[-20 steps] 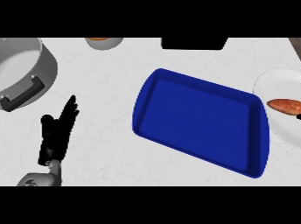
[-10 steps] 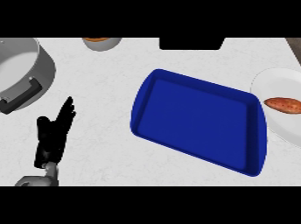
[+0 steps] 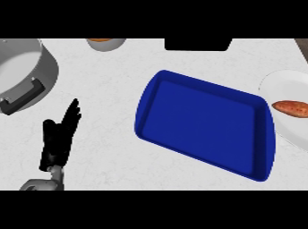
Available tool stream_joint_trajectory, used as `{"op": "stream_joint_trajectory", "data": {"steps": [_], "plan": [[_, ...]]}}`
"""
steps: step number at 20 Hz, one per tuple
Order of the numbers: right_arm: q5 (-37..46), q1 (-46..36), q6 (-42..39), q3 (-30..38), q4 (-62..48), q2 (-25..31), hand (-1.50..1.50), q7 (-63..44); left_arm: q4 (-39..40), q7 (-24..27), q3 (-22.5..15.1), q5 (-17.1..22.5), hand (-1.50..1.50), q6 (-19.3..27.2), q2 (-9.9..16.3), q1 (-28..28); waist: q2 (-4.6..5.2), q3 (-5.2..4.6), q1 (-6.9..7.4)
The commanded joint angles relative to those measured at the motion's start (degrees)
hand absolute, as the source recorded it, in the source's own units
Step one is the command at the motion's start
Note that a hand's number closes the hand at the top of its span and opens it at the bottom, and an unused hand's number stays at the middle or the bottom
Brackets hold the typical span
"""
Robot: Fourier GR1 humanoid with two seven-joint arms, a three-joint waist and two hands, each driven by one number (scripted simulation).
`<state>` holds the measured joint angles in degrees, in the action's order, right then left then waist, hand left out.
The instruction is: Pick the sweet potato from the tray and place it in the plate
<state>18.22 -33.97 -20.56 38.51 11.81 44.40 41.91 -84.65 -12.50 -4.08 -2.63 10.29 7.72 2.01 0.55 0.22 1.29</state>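
nearest, at the lower left: left hand [image 3: 59, 138], open, fingers straight and pointing up, resting over the white tabletop [image 3: 110, 134], holding nothing. right hand out of view, so no telling how its fingers stand. further in, at the middle: blue tray [image 3: 203, 123], tilted on the diagonal, nothing lying in it. just beyond its right rim, at the right edge: white plate [image 3: 295, 129], partly cut off by the frame, with the sweet potato [image 3: 293, 108] lying on it, touching the plate and apart from the tray. farther left: grey pot [image 3: 14, 74] with a dark handle. at the far edge: small bowl [image 3: 105, 42] with something orange inside, and a dark block [image 3: 198, 44]. judged from how things lie: placing step looks finished, task at or near its end. next move calls for little, perhaps only keeping both hands clear of the plate.
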Motion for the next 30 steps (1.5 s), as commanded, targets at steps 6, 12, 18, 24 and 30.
{"op": "stream_joint_trajectory", "data": {"steps": [6,12,18,24,30], "plan": [[-0.37,1.15,2.02,-1.37,-0.77,-1.29,-1.5,3.65,1.74,0.07,1.26,0.13,0.0,-0.41,-0.71,1.67,0.06,-0.01,0.15],[0.95,3.13,7.61,-2.62,-1.44,-1.07,-1.5,3.93,0.36,1.04,2.25,1.42,0.0,-2.99,0.93,0.01,0.25,0.06,0.7],[0.38,2.47,9.23,-2.66,-2.68,-2.07,-1.5,3.19,-2.04,-1.54,1.82,0.34,0.0,-2.74,1.14,-0.26,0.24,0.09,0.91],[0.63,2.85,10.71,-3.18,-2.75,0.43,-1.5,1.04,1.05,-0.98,0.16,-2.35,0.0,0.43,-2.36,2.38,0.2,0.05,0.29],[-0.56,4.7,11.11,-1.92,-3.75,1.36,-1.5,2.19,1.55,-0.8,1.57,-0.9,0.0,-2.01,-0.64,2.01,0.43,0.16,0.61]]}}
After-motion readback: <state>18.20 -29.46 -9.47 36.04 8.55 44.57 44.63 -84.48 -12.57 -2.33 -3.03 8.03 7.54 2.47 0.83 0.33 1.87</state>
